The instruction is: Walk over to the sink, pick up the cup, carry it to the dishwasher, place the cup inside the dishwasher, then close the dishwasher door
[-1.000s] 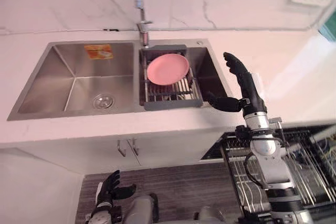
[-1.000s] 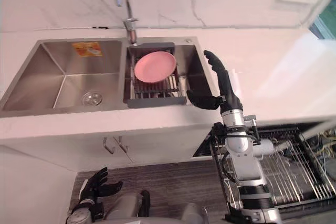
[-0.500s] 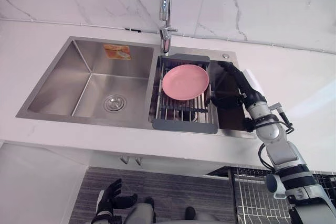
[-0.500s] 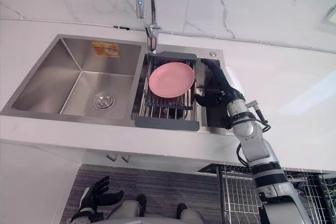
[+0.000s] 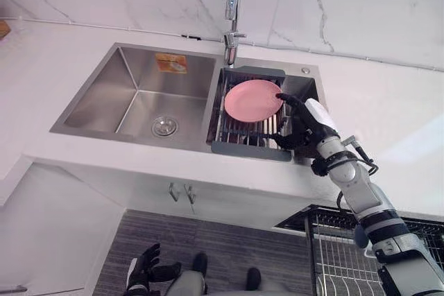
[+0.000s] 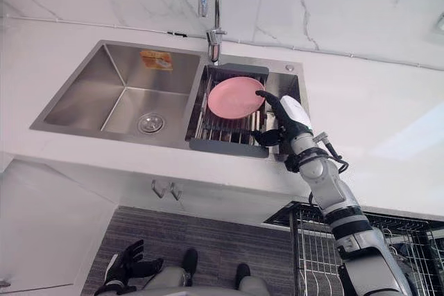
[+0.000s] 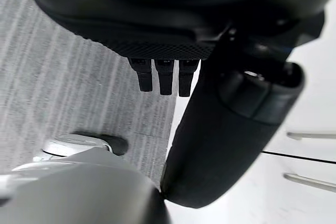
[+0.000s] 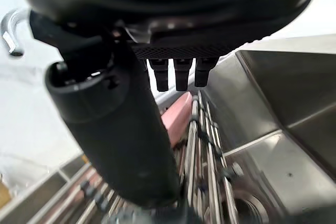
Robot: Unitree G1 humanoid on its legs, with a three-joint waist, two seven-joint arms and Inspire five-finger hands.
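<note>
- While the pick-up step is in hand, the right hand is stretched over the right basin of the sink. Its fingers are straight, its thumb is spread well apart from them, and it holds nothing. That posture suits closing round a rounded body.
- Right hand, position: between the rack and the basin's right wall, fingertips just beside the rim of the plate. The rack fills most of this basin, so the gap at its side is the likely way down.
- Cup: its place cannot be told, and neither hand holds it. By judgement it lies low in the right basin, hidden under the hand or behind the rack.
- Plate: rests tilted on the rack's wires below the tap, as if for draining. Being so near the reach path, it could be knocked.
- Left hand: hangs low near the floor, fingers loosely straight and empty, clear of a one-handed grasp.
- Dishwasher: under the counter, right of the sink, with its wire basket drawn out. This suggests a short carry down and rightward.
- Progress, by judgement: early. The robot stands at the sink, while the grasp, the carry, the placing and the closing of the door are not yet done.
</note>
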